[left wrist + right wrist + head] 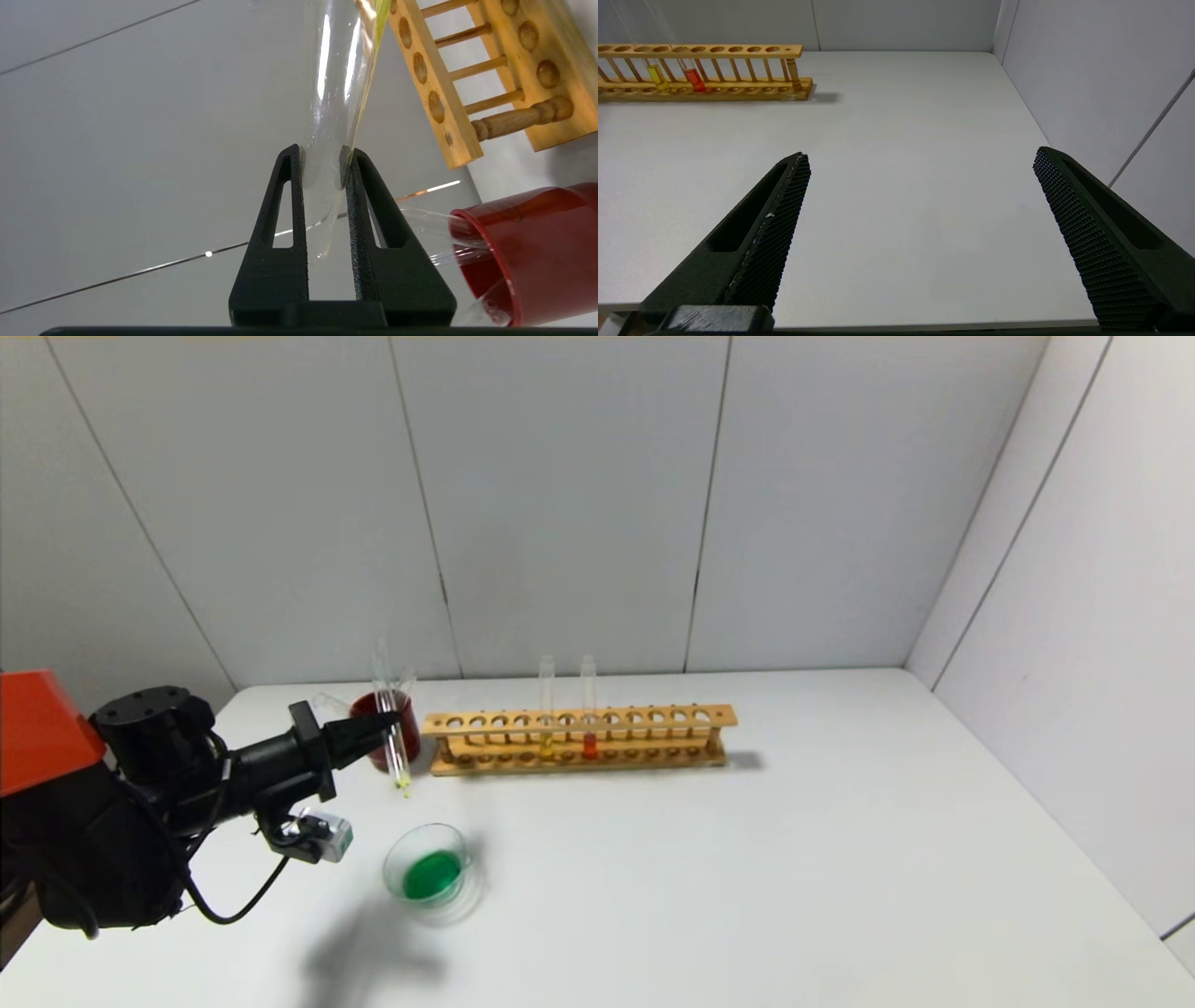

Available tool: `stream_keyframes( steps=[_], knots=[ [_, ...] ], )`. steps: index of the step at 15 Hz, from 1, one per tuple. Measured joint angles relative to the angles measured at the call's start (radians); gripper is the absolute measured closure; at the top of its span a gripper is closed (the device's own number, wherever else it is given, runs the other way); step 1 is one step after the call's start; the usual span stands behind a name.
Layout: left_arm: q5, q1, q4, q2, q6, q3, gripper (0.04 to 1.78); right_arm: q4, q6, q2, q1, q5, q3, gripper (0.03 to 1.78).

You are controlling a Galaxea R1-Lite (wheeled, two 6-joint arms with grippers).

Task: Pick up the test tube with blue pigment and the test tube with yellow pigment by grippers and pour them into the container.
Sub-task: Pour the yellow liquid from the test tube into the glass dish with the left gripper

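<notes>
My left gripper [390,719] [322,154] is shut on a clear test tube [400,770] [334,70], which hangs nearly upright in front of the dark red cup [383,761]. Only a yellow trace sits at its round bottom, with a yellow film along one wall. The container [392,868], a shallow glass dish, stands on the table nearer me than the held tube and holds green liquid [431,875]. No tube with blue pigment shows. My right gripper [920,156] hangs open over bare table, out of the head view.
A wooden rack [653,719] [467,93] [738,49] stands right of the cup with an amber-yellow tube [546,742] and a red-orange tube [589,744]. The red cup [537,252] holds empty glass tubes. Walls close the back and right sides.
</notes>
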Motion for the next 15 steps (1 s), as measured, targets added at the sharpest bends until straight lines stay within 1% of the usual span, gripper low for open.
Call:
stream_keyframes(
  steps=[6, 12, 15],
  knots=[
    [-0.026, 0.000, 0.000, -0.003, 0.045, -0.041, 1.51, 0.000, 0.000, 0.000, 0.000, 0.000, 0.000, 0.06],
    [-0.085, -0.003, 0.000, -0.005, 0.089, -0.109, 1.51, 0.000, 0.000, 0.000, 0.000, 0.000, 0.000, 0.06],
    [-0.086, -0.010, 0.000, -0.012, 0.111, -0.134, 1.51, 0.000, 0.000, 0.000, 0.000, 0.000, 0.000, 0.06]
  ],
)
